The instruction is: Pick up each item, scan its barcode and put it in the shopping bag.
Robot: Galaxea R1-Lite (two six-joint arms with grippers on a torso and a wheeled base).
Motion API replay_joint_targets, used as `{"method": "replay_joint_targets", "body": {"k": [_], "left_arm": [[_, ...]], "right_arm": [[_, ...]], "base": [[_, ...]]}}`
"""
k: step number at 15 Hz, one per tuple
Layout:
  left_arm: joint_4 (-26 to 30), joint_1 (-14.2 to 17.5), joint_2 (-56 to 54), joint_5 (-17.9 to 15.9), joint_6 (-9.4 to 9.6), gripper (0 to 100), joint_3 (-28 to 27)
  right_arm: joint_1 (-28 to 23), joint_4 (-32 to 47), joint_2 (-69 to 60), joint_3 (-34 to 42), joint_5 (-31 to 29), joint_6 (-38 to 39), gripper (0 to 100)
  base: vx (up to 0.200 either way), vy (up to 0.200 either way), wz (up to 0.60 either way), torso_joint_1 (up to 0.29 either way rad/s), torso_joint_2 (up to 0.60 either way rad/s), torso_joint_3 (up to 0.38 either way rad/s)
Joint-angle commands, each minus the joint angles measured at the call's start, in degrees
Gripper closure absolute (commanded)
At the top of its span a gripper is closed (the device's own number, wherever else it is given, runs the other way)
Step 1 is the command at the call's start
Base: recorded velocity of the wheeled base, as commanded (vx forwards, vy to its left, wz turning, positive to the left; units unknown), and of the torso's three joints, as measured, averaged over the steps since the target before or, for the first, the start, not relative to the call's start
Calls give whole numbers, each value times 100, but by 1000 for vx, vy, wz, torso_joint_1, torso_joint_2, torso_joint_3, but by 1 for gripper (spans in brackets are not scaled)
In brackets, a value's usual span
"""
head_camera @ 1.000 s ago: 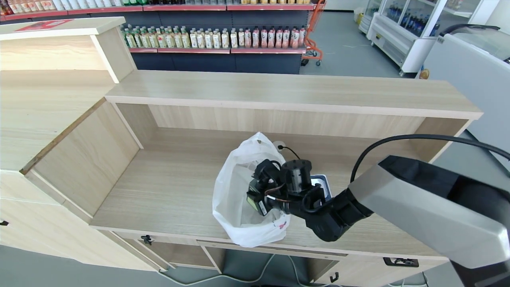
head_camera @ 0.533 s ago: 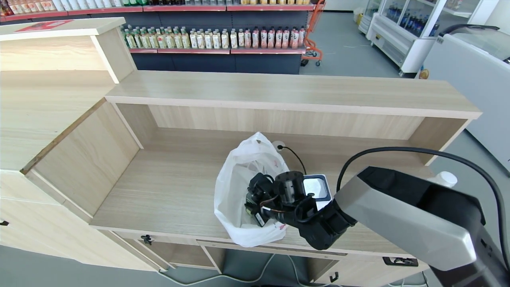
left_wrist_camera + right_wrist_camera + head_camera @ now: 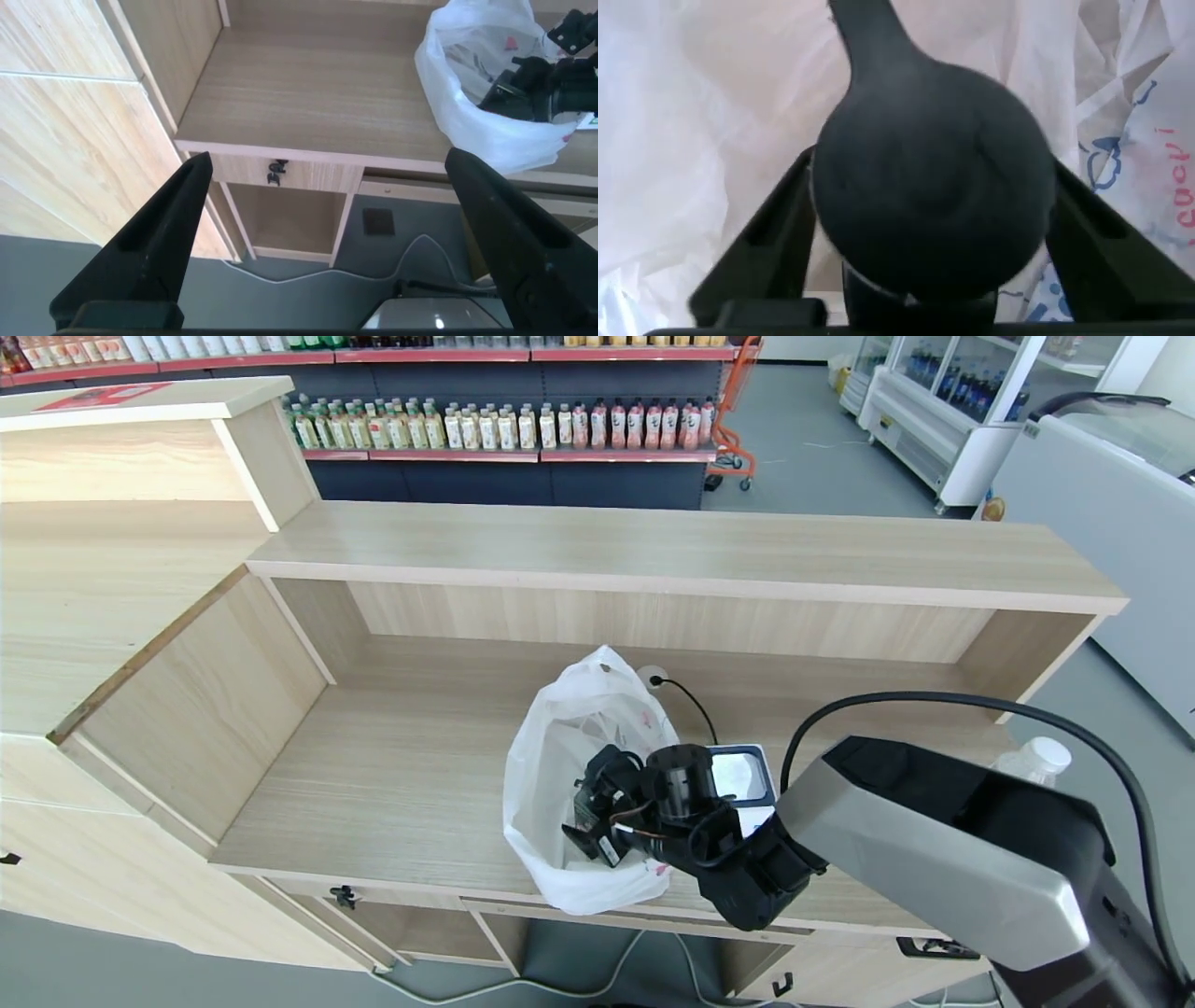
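Currently the right gripper [image 3: 597, 817] is down inside the open mouth of the white shopping bag [image 3: 546, 756], which stands near the front edge of the wooden counter [image 3: 401, 775]. In the right wrist view its two fingers [image 3: 771, 243] sit at both sides of a dark round item [image 3: 934, 187] with a thin neck, and the gripper is opening to let this item go. What kind of product it is, I cannot tell. White plastic of the bag is all around it.

At 3 o'clock from the bag, just beside it, lies the scanner [image 3: 742, 775] with its light window facing up, and its black cable [image 3: 686, 695] goes toward 12 o'clock. Farther at 3 o'clock a clear bottle [image 3: 1032, 761] with a white cap stands behind the right arm.

The left gripper [image 3: 329, 157] hangs before the counter front, at about 8 o'clock from the bag and well apart from it. Its fingers are spread wide, with nothing between them.
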Motion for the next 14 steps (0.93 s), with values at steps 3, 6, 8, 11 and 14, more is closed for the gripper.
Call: {"method": "replay_joint_targets", "body": {"k": [3,6,8,11,14], "left_arm": [[0,0,-2,-4,-5,0,2],[0,0,-2,-4,4,0,2],[0,0,-2,5,-5,0,2],[0,0,6,5,-14,0,2],[0,0,6,5,-22,0,2]], "right_arm": [[-5,52,-487,-190,-18,570,0],[-57,272,-1049,-111,0,896,0],[-268,421,-1401,-137,-9,1159,0],[-989,1256,-2438,-58,-18,1933,0],[-1710,1608,-3826,918,-9,2214,0]], "base": [[0,0,0,0,0,0],[0,0,0,0,0,0],[0,0,0,0,0,0],[0,0,0,0,0,0],[0,0,0,0,0,0]]}}
